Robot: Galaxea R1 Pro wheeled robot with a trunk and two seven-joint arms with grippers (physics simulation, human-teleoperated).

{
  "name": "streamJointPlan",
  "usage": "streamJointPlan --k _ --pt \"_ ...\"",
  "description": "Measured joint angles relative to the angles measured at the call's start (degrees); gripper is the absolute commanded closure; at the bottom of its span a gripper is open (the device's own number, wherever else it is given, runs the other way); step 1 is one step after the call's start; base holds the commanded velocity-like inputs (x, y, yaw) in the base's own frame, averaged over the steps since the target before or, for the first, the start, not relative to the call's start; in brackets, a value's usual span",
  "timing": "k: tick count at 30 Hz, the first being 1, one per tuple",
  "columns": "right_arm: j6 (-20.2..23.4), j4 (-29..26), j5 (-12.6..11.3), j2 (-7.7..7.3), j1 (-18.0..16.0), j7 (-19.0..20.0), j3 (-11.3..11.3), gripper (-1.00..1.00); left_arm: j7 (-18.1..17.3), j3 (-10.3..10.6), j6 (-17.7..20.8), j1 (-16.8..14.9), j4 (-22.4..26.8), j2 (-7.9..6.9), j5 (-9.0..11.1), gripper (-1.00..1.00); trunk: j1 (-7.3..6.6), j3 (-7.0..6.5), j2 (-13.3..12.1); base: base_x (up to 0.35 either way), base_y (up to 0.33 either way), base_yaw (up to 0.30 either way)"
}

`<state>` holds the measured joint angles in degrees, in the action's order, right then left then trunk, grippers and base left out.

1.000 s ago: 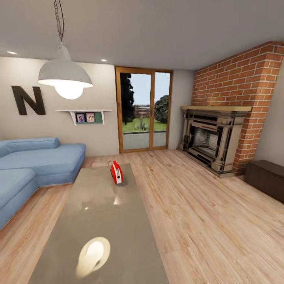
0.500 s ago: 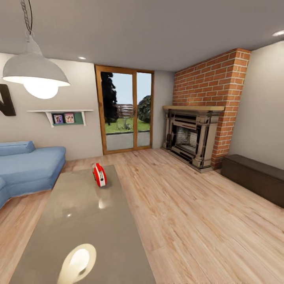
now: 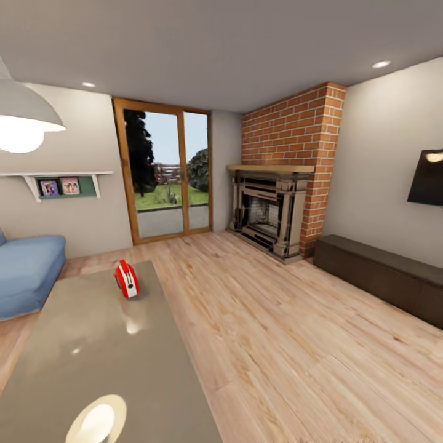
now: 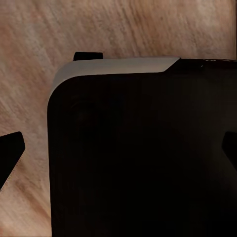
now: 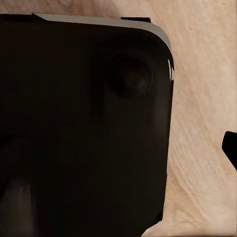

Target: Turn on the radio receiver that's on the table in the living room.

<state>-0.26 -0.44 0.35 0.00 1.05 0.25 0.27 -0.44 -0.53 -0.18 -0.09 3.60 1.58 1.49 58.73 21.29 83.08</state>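
The radio (image 3: 127,278) stands upright at the far end of the table (image 3: 104,344), near its far right corner, well apart from the robot. The sofa (image 3: 27,274) lies off to the left beyond the table, and the plank floor (image 3: 289,332) runs open to the right toward the fireplace (image 3: 264,212) and a dark bench (image 3: 381,277).

The step in hand, as I judge it, is the approach — the robot is not yet within reach. To do it well, it should roll along the table's right side over the open floor, keep its base off the table edge, and stop with the radio square in front and near enough for one arm. Only then should an arm lift toward it, coming at whichever face carries the switch.

That switch is the trouble: from here the radio shows its narrow end, red with a white band, and no dial or button can be made out. Its handle is too small to pick out for certain. The lamp (image 3: 24,117) is cut off at the left edge, and a dark screen (image 3: 427,178) at the right.

Each wrist camera looks down on a dark rounded part of the robot's own body with floor planks behind. Of the left gripper (image 4: 118,153) and right gripper (image 5: 232,148) only dark tips show at the edges — whether the jaws are apart or together I cannot tell.
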Motion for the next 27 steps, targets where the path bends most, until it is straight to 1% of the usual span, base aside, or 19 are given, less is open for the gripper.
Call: streamJointPlan --k 27 --pt "0.0 0.0 0.0 0.00 0.0 0.1 0.0 -1.00 0.0 0.0 0.0 0.0 0.0 0.08 0.0 -1.00 0.00 0.00 0.0 0.000 0.000 -0.290"
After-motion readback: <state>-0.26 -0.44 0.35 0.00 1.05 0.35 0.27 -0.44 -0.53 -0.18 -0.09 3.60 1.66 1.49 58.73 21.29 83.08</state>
